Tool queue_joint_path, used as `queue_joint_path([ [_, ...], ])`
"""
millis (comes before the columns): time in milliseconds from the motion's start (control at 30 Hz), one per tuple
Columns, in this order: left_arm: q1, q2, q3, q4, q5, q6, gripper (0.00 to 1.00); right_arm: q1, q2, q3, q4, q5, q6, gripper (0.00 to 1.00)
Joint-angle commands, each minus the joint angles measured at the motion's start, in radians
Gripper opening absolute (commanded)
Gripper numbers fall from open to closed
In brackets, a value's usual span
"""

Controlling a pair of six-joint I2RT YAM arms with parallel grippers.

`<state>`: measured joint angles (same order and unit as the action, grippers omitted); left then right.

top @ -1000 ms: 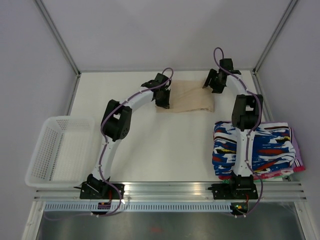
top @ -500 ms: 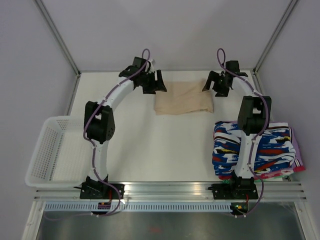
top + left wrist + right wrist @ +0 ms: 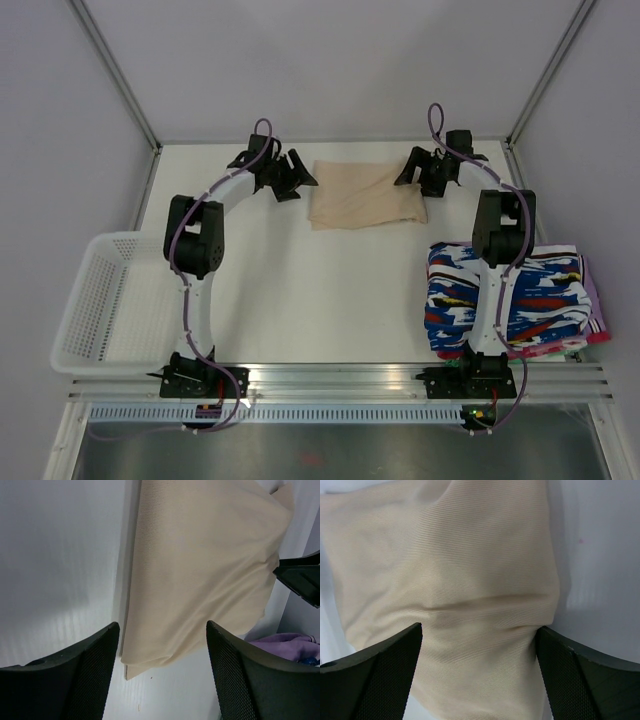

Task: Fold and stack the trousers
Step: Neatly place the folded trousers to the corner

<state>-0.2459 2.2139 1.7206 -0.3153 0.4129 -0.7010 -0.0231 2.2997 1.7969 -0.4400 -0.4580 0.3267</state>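
Since half a second ago the left gripper [image 3: 303,187] has drawn back to the left, away from the trousers [image 3: 365,195], and the right gripper [image 3: 412,182] has shifted slightly toward them; the cloth itself lies where it lay.

The trousers sit folded into a flat beige rectangle at the far middle of the table [image 3: 300,280], between the two grippers. In the left wrist view the fold [image 3: 200,565] runs away from the camera with a straight left edge and a loose near corner. In the right wrist view the fabric [image 3: 450,580] fills most of the picture, and a soft crease crosses it just ahead of the fingers.

The left gripper [image 3: 161,630] has its jaws spread wide and holds nothing; it sits just beside the trousers' left edge, apart from the cloth. The right gripper [image 3: 479,630] is also spread, with its fingers at the right edge of the fold. Whether they touch the fabric I cannot tell.

A stack of folded patterned garments [image 3: 505,300] in blue, white, red and black lies at the near right of the table, beside the right arm. A white mesh basket [image 3: 110,300] stands over the left edge.
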Motion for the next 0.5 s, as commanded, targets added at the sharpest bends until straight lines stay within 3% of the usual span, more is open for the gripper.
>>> queue_joint_path([
  [0, -0.013, 0.036, 0.023, 0.125, 0.034, -0.071, 0.75, 0.069, 0.055, -0.042, 0.015, -0.039, 0.015, 0.96],
  [267, -0.062, 0.118, 0.056, 0.018, -0.107, -0.022, 0.74, 0.117, 0.067, -0.114, 0.034, 0.004, 0.063, 0.86],
  [367, -0.066, 0.15, 0.059, 0.012, -0.121, -0.026, 0.7, 0.118, 0.076, -0.132, 0.037, 0.012, 0.083, 0.74],
  [400, -0.067, 0.156, 0.06, 0.016, -0.123, -0.028, 0.69, 0.118, 0.079, -0.133, 0.035, 0.013, 0.089, 0.64],
  [467, -0.069, 0.171, 0.06, 0.028, -0.123, -0.038, 0.65, 0.123, 0.084, -0.137, 0.038, 0.013, 0.098, 0.52],
])
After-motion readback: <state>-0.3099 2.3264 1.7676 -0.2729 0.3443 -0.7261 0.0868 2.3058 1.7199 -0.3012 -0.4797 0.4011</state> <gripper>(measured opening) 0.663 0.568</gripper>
